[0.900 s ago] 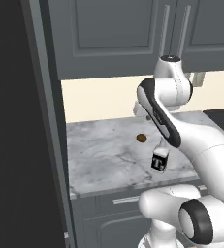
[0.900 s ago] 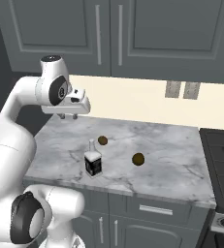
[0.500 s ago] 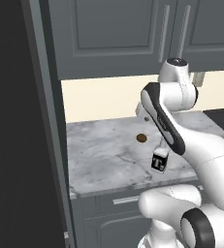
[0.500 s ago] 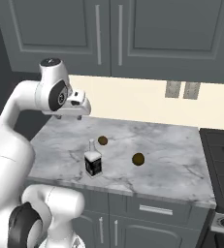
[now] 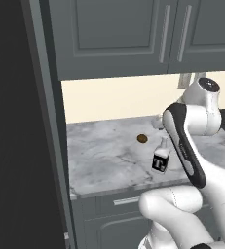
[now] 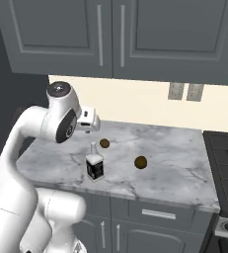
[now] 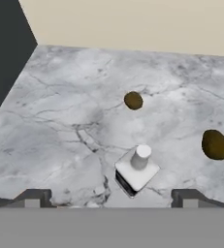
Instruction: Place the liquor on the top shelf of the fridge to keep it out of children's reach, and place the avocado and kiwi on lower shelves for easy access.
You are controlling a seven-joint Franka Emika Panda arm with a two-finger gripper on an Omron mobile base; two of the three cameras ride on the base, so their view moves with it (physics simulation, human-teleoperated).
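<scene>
The liquor (image 6: pixel 95 165) (image 5: pixel 160 158), a clear bottle with a black label, stands upright near the marble counter's (image 6: pixel 174 173) front edge. Behind it lies the small brown kiwi (image 6: pixel 104 143) (image 5: pixel 142 139). The darker avocado (image 6: pixel 141 162) lies to the bottle's right. My gripper (image 6: pixel 93 121) hovers above and in front of the bottle. In the hand view the gripper (image 7: pixel 111 196) is open, its fingertips (image 7: pixel 33 196) wide apart, with the liquor (image 7: pixel 136 169) just ahead between them, the kiwi (image 7: pixel 133 100) beyond and the avocado (image 7: pixel 215 144) at right. The fridge's dark side (image 5: pixel 41 126) rises left; its shelves are out of view.
Dark grey wall cabinets (image 6: pixel 110 34) hang over the counter. A stove (image 6: pixel 226 153) adjoins the counter's right end, and wall outlets (image 6: pixel 184 91) sit on the cream backsplash. Drawers and doors (image 6: pixel 155 213) run below the counter edge.
The gripper has stayed open wide. The hand has moved a little right and down toward the bottle. Bottle, kiwi and avocado have stayed put.
</scene>
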